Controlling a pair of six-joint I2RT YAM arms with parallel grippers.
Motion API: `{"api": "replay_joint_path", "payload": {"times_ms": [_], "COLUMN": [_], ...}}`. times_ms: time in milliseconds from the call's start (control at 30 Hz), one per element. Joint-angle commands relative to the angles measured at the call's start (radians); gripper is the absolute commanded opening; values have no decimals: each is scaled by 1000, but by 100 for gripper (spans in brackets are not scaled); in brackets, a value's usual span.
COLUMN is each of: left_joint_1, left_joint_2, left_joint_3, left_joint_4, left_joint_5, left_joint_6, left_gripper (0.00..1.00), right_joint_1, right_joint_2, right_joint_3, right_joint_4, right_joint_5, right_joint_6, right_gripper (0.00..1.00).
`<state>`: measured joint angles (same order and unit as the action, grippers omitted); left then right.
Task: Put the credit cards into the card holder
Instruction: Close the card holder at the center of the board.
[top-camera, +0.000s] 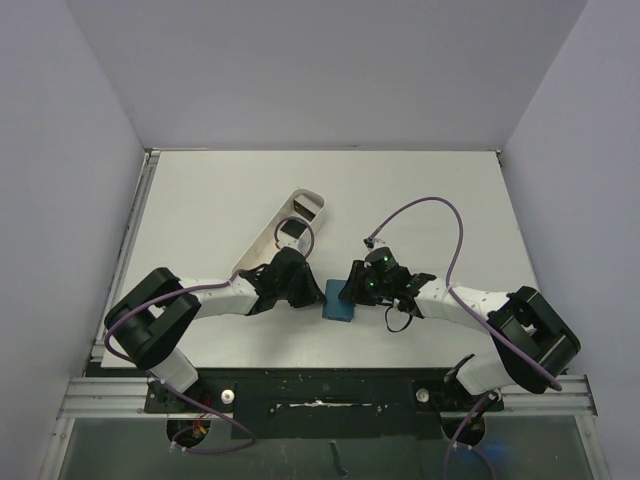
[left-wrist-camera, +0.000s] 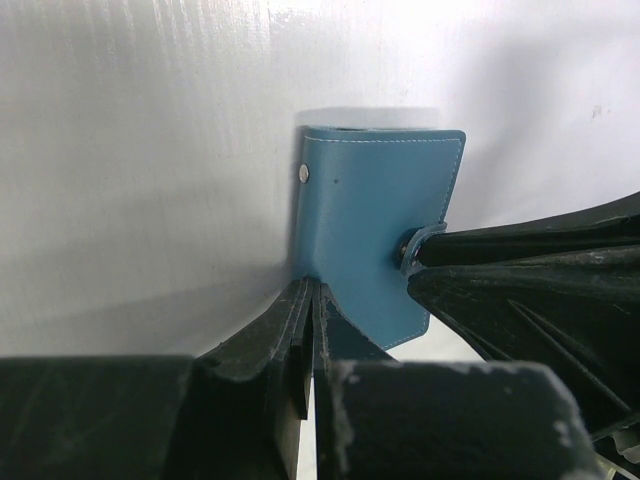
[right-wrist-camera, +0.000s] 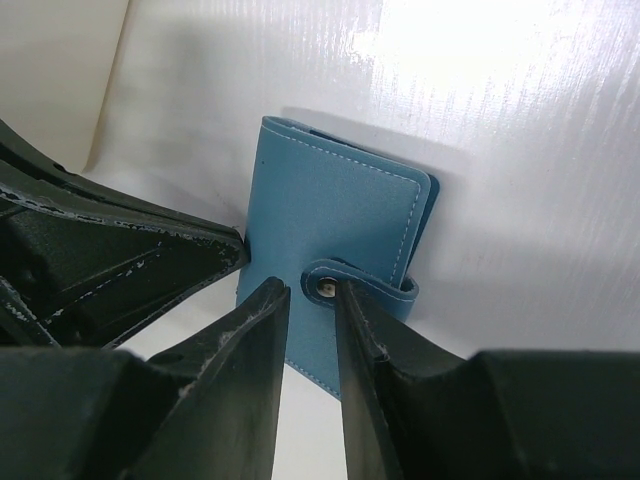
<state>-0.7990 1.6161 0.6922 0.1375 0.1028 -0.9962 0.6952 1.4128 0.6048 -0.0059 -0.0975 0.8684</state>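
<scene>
The teal-blue card holder (top-camera: 338, 304) lies folded on the white table between my two grippers. My left gripper (left-wrist-camera: 312, 290) is shut, its tips against the holder's (left-wrist-camera: 380, 220) left edge. My right gripper (right-wrist-camera: 311, 287) is slightly open and stands over the holder (right-wrist-camera: 330, 210). Its fingers straddle the snap tab (right-wrist-camera: 365, 280), and the right finger touches the tab beside its metal snap. The tab curls up off the cover. A second metal snap (left-wrist-camera: 304, 173) shows at the cover's edge. Dark flat credit cards (top-camera: 291, 231) lie in the white tray behind my left arm.
The long white oblong tray (top-camera: 262, 250) lies slanted at the back left, its near end under my left arm (top-camera: 215, 295). My right arm (top-camera: 470, 305) reaches in from the right with a purple cable looping above it. Grey walls enclose the table on three sides.
</scene>
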Motion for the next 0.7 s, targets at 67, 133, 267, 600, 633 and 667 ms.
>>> {"api": "replay_joint_path", "payload": {"times_ms": [67,133,267,600,633,667], "left_joint_1": [-24,-28,-31,-32,-31,-33], "left_joint_2": [-5,-7,-7,-6,-6,-5], "left_joint_3": [3,1,-2,2,3,2], "left_joint_4": [63,66,65,66,66,66], "left_joint_5": [11,11,9,6,6,6], "left_joint_6": [-23,-27,-29,-28,-28,-28], "left_gripper": [4,4,4,4,4,4], "right_joint_1": [13,14,26,34,38,41], "right_joint_2": [20,31,47,68,72,76], "right_joint_3": [-1,1,6,23,26,28], "right_joint_4": [5,-9,-36,-107,-116,-125], "right_joint_5": [11,19,46,97,101,107], "right_joint_6": [-16,-21,-26,-46,-50,-52], "right_gripper": [25,23,19,15,15,15]}}
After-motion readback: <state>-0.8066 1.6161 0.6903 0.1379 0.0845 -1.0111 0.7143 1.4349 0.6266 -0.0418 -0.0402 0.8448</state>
